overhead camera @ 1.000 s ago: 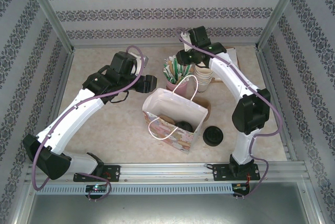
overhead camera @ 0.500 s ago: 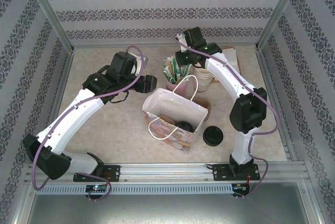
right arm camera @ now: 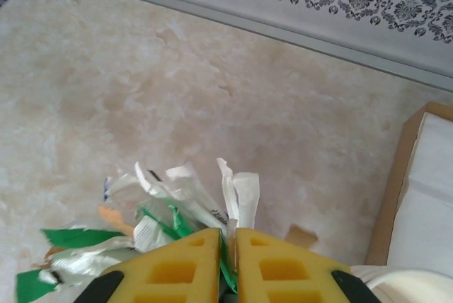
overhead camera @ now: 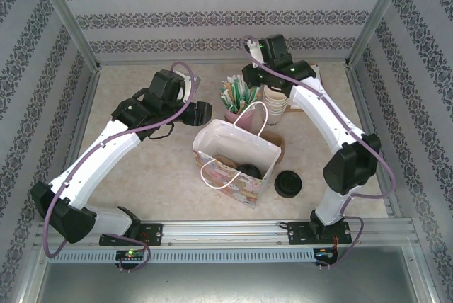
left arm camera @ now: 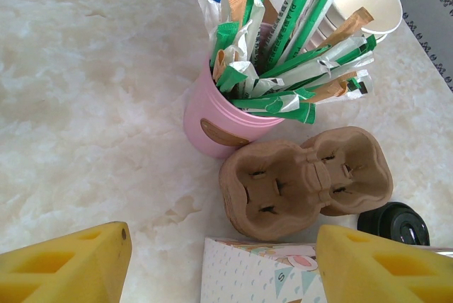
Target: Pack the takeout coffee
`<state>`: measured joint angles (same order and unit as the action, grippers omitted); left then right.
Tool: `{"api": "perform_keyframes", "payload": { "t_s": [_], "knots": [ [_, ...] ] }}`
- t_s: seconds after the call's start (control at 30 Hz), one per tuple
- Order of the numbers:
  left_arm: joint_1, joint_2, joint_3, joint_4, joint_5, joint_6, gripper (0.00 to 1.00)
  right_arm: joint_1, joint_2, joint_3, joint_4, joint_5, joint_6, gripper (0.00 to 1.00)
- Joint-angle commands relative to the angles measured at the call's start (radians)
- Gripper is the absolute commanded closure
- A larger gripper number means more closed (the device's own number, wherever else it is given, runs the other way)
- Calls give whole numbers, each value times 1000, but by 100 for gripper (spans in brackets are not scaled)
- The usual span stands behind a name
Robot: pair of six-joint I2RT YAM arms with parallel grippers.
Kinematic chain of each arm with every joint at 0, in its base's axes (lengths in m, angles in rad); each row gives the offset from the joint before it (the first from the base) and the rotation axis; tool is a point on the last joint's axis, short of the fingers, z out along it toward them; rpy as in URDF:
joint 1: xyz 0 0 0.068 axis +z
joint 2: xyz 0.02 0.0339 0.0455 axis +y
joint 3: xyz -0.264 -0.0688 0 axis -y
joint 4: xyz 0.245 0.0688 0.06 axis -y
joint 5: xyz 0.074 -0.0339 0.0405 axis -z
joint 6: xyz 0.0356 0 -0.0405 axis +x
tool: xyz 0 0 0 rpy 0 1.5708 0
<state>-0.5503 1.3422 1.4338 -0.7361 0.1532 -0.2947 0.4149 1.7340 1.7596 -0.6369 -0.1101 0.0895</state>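
The takeout coffee (overhead camera: 288, 183) stood on the table (overhead camera: 156, 175) just right of the paper bag (overhead camera: 244, 188), outside it, lid up, nr the front edge. The bag stood open w/ its back handle up and the front one folded down; a dark round item and sth brown lay inside. Behind the bag sat a pink cup (left arm camera: 212, 126) stuffed w/ sachets (left arm camera: 287, 69), mostly green and white. A brown cup carrier (left arm camera: 304, 179) lay just beside the pink cup, btwn it and the bag, and a stack of cream cups (overhead camera: 276, 101) stood close on its right. The right gripper (right arm camera: 232, 236) was down on top of the sachets, fingers pressed to a thin slit, w/ a packet edge apparently caught btwn them. The left gripper (left arm camera: 225, 257) hung nr the bag's back rim, left of the pink cup in the top view. Its jaws were spread wide w/ nothing in them, well apart from the coffee.
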Motion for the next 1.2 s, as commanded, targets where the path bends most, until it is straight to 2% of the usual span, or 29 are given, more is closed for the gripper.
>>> {"api": "perform_keyframes", "payload": {
  "t_s": [0.0, 0.2, 0.43, 0.53, 1.17],
  "knots": [
    [-14, -9, 28, -6, -15, 2, 30, -27, -47, -64, 59, -75, 51, 83],
    [-14, 11, 49, -1, -17, 24, 30, -51, -68, -121, 111, -113, 71, 78],
    [-14, 33, 68, -4, -35, 28, 30, -53, -33, -105, 90, -99, -22, 76],
    [-13, 43, 78, -13, -32, 26, 30, -51, -16, -97, 100, -132, -57, 65],
    [-14, 47, 78, -31, -29, 25, 30, -56, 64, -35, 121, -126, -93, 75]
  ]
}}
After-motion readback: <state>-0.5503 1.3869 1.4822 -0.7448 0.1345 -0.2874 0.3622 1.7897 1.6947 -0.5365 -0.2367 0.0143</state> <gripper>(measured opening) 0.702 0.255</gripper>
